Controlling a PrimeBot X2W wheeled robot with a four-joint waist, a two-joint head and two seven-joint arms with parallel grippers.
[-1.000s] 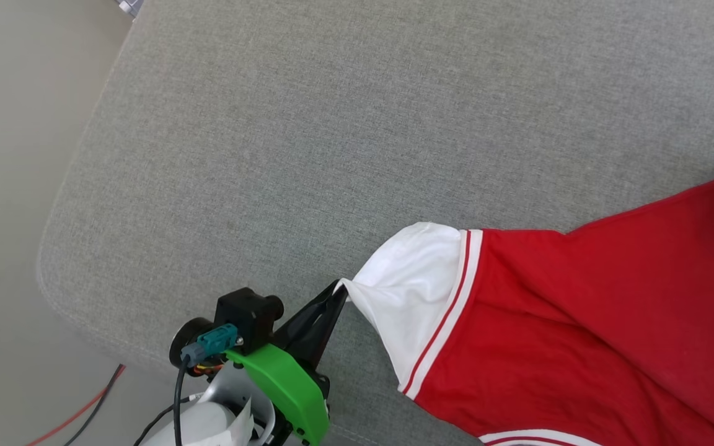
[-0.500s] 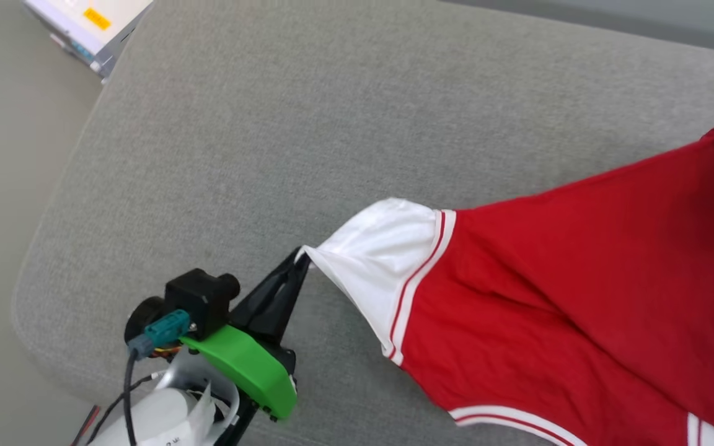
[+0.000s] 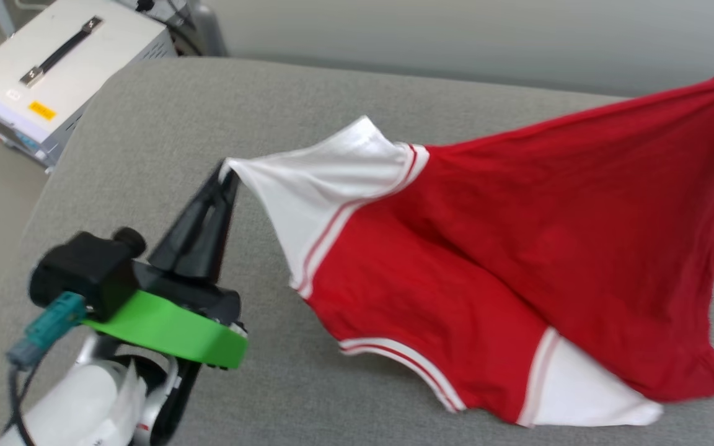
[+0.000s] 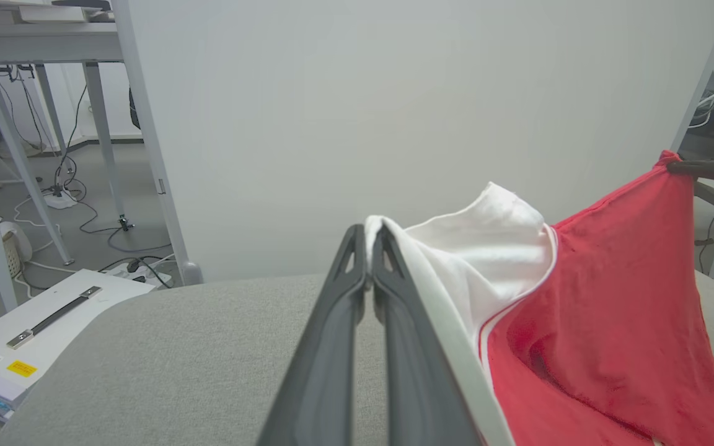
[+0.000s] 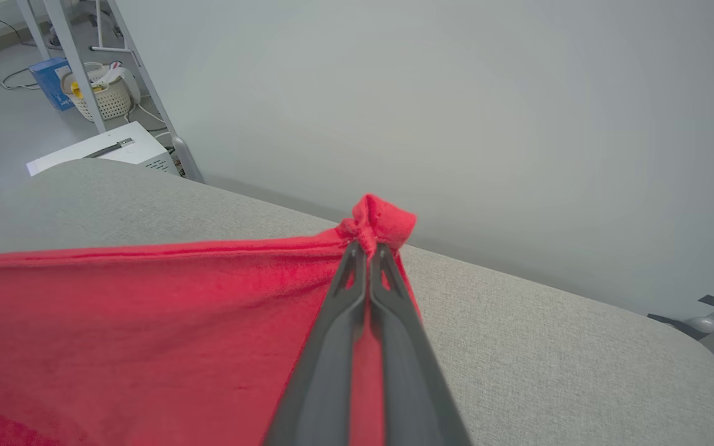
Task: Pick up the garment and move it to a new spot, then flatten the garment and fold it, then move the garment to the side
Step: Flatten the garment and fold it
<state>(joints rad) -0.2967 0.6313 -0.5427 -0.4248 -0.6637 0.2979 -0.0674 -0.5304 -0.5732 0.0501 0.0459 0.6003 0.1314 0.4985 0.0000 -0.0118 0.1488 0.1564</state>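
- The step in hand looks like the first one, the pick-up and carry: the garment (image 3: 487, 248) hangs lifted between both arms over the grey cushion (image 3: 146, 155), and only its lowest folds seem to rest on the cushion on the robot's side
- The left gripper (image 3: 227, 173) has its jaws clenched on the tip of a white sleeve (image 3: 307, 186); the right gripper (image 5: 368, 251) has its jaws pinched on a bunched red corner
- Long axis: it runs side to side across the head view, from the sleeve tip on the left up to the red corner at the far right edge, with the top edge pulled fairly taut
- The striped trim (image 3: 403, 359) curves low toward the robot; the second white sleeve (image 3: 586, 396) lies at the near right
- Next move, as I judge it: carry both grips together to the new spot, keep the span tense, then lower so the cloth lands spread, not heaped; a sleeve held against a corner may leave it skewed
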